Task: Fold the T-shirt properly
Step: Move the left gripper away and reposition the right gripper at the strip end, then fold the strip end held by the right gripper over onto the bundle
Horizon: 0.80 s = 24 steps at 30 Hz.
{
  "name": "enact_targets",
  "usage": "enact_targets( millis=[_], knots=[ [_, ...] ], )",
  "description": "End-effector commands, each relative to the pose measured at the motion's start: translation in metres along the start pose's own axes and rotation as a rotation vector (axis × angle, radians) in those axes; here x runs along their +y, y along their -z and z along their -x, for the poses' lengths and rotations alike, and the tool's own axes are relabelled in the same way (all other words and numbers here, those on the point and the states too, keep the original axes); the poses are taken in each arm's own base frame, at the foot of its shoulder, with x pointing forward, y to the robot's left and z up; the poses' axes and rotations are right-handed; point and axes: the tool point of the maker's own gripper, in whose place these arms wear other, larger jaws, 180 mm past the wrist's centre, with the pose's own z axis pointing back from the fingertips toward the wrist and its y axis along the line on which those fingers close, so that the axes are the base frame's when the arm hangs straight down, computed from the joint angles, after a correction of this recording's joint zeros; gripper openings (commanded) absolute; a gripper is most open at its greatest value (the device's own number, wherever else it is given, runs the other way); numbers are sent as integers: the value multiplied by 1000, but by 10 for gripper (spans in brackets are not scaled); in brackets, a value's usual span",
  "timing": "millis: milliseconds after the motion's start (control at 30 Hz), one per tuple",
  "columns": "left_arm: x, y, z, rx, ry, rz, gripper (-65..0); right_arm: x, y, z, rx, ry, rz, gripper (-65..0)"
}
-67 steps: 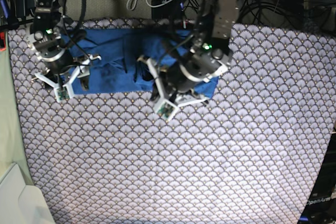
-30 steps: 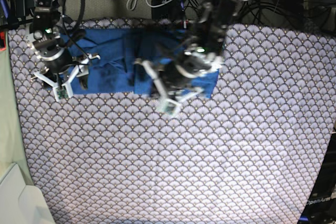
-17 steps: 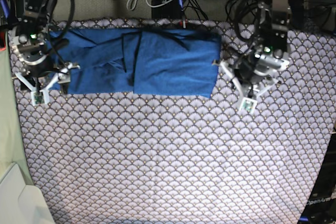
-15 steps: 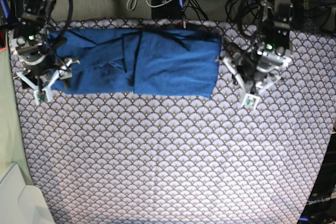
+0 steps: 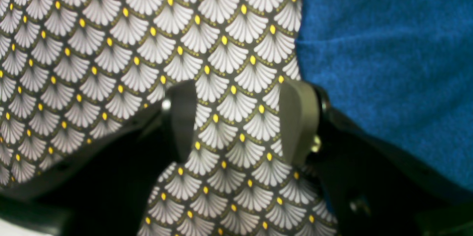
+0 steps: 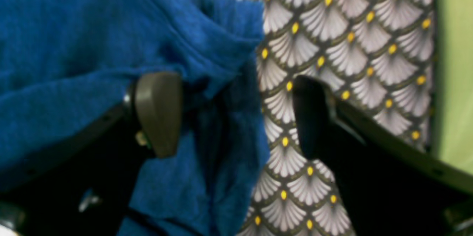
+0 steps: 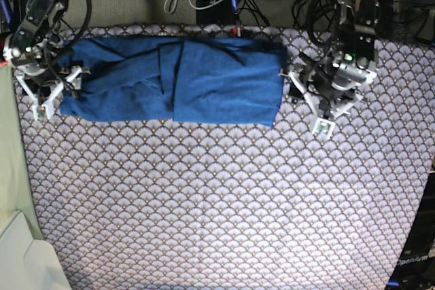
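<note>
The scallop-patterned cloth (image 7: 224, 195) covers the table. The T-shirt (image 7: 170, 81) lies across its far part as a long band folded in overlapping layers. The left gripper (image 5: 236, 121) stands just beside the shirt's edge, jaws parted, only cloth between them. The right gripper (image 6: 232, 114) is spread wide, straddling the shirt's crumpled opposite end, not clamped.

— Hidden or cut off anywhere?
— Large medium-blue knit T-shirt (image 5: 388, 55) cut by the left wrist view's top and right edges; black left gripper (image 5: 236, 121) body lost in shadow.
— And opposite?
— Blurred throughout; shirt's edge partly masked by one right gripper (image 6: 236, 114) finger (image 6: 157, 112).
</note>
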Motion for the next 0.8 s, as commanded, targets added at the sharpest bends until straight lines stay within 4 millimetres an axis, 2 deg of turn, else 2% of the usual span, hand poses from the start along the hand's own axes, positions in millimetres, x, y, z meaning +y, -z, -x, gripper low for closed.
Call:
enact_targets(
  millis=[0,233,400,533,633,767],
  knots=[
    [3,-4,-15,-47,5,-8,-312,-3,-2,-11,-41,-7,-2,-185],
    [6,-11,-29,-86,17,-18,-312,11,6,12,14,16,-41,-185],
    [6,-23,-45,-141,33,-30,-312,23,8,16,17,35,-64,-186],
    [29,-31,-49,-161,-6,-84,-312,25,8,16,18,39,-67,-200],
    [50,-38,-50,-174,-43,-136,-312,26,8,17,18,40,-68,-280],
    [79,-51,-51,-200,-90,-208,-312,36,11,12,18,15,-93,-460]
  ],
)
